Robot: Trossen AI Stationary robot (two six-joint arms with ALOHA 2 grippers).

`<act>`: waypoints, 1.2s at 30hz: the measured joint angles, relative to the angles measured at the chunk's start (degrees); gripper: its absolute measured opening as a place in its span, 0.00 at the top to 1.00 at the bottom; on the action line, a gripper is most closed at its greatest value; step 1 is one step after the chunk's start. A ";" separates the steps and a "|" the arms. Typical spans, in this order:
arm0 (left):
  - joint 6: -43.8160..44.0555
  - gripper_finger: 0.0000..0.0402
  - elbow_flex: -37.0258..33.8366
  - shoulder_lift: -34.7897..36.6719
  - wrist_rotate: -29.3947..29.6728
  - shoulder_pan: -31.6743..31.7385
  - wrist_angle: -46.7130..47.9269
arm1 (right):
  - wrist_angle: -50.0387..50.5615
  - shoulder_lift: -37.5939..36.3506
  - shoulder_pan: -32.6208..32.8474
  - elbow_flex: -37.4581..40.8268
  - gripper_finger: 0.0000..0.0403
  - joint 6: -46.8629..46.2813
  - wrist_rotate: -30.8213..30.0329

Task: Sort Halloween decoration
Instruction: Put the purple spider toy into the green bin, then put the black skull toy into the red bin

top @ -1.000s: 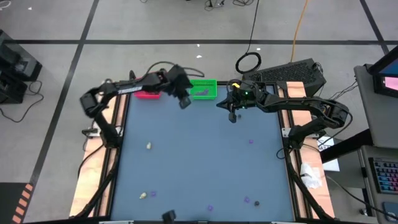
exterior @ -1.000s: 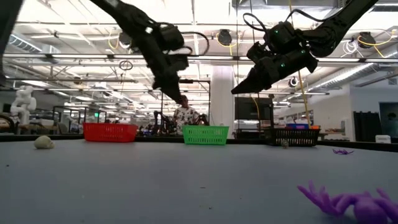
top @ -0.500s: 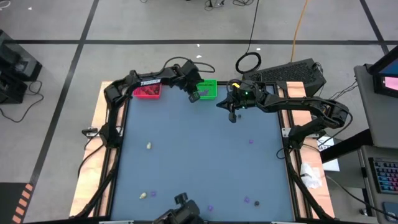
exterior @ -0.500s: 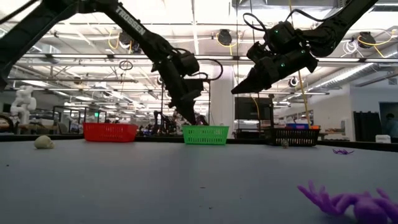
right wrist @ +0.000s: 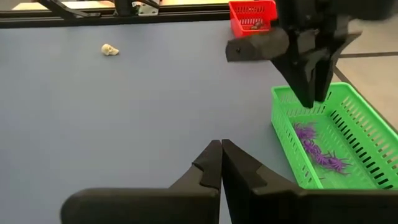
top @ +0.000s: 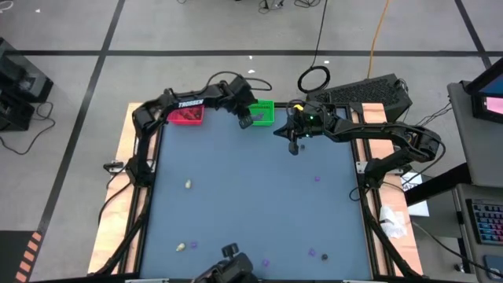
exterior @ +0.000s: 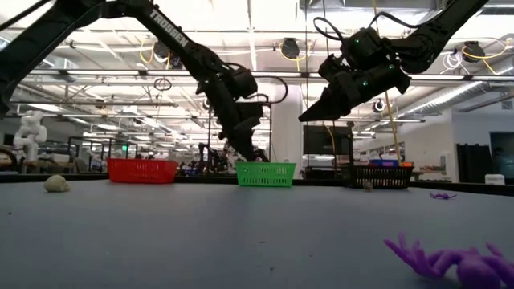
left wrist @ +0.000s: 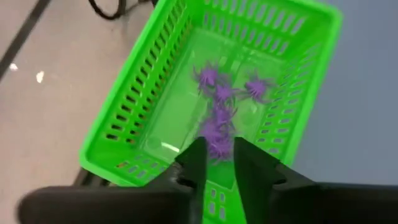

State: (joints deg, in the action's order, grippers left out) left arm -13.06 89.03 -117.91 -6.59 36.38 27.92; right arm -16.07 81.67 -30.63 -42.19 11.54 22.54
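Halloween decoration: purple spiders (left wrist: 217,115) heaped in green bin (left wrist: 298,118); skulls (right wrist: 110,49) loose on counter (top: 251,196). Left gripper (left wrist: 216,163) poised above bin, fingers slightly parted, apparently releasing spider. Right gripper (right wrist: 221,163) hovering nearby, fingers closed, empty.

Left claw (top: 246,122) blocks the green bin (top: 262,112) (mid-table lies open).

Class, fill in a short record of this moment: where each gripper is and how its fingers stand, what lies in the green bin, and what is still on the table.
left gripper: over the green bin, fingers slightly apart, nothing between them
right gripper: raised over the table, beside the bin, shut, empty
green bin contents: purple spiders
on table: two cream skulls, several purple bits
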 joint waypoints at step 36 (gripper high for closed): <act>6.77 0.97 -54.33 28.48 -1.80 -13.89 -71.99 | 34.03 -13.79 24.00 -0.04 0.99 -22.43 -27.97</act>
State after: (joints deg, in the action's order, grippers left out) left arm -6.29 34.70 -89.43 -8.39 22.49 -44.07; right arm 17.96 67.88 -6.63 -42.24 -10.89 -5.43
